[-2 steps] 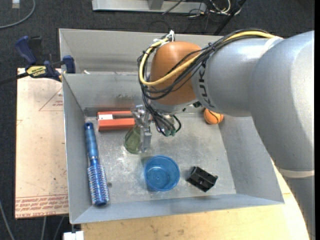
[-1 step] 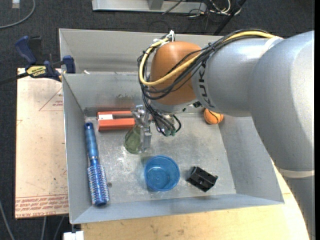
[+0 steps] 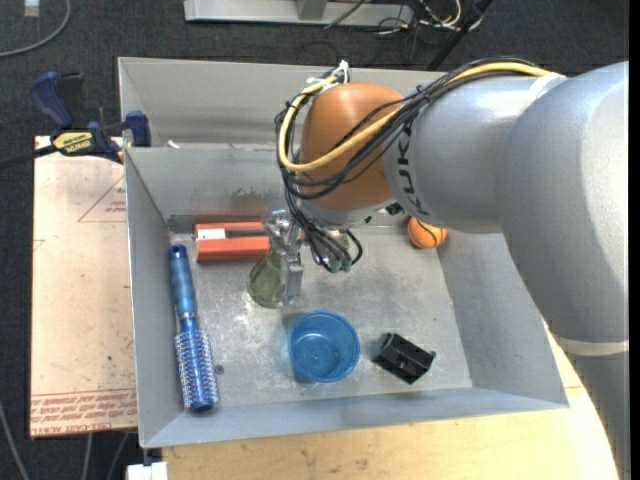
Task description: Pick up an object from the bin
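The tool (image 3: 289, 264) stands at frame centre, against the right edge of a pale green translucent object (image 3: 265, 284) that lies on the bin (image 3: 150, 298) floor just below a red box (image 3: 232, 242). Whether the tool is spread or pressed together cannot be told. A blue cup (image 3: 323, 347) lies below it, a blue hairbrush (image 3: 189, 330) at left.

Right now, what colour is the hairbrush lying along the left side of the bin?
The hairbrush is blue, seen best in the camera view.
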Tool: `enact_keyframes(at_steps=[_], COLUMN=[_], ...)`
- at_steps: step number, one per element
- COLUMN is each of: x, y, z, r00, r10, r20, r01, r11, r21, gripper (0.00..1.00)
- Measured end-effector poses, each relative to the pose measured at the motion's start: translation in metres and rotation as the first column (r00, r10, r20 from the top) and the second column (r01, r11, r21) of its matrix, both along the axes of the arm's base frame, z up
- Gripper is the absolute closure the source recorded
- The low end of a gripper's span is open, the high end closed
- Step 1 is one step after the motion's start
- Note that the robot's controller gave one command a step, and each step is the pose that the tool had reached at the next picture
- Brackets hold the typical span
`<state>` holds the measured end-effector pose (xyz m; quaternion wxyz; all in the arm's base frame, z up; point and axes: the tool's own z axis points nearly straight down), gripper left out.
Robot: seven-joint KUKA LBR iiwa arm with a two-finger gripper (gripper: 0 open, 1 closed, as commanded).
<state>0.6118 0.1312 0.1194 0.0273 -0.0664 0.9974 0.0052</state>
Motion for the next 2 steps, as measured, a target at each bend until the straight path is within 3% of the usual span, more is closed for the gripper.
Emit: enact_keyframes(at_steps=[2], x=[0.0], y=[0.0], z=[0.0], r00=[1.0], r10=[0.0], r20=[0.0], r01=[0.0], r11=[1.0], r21=[0.0], gripper=[1.0])
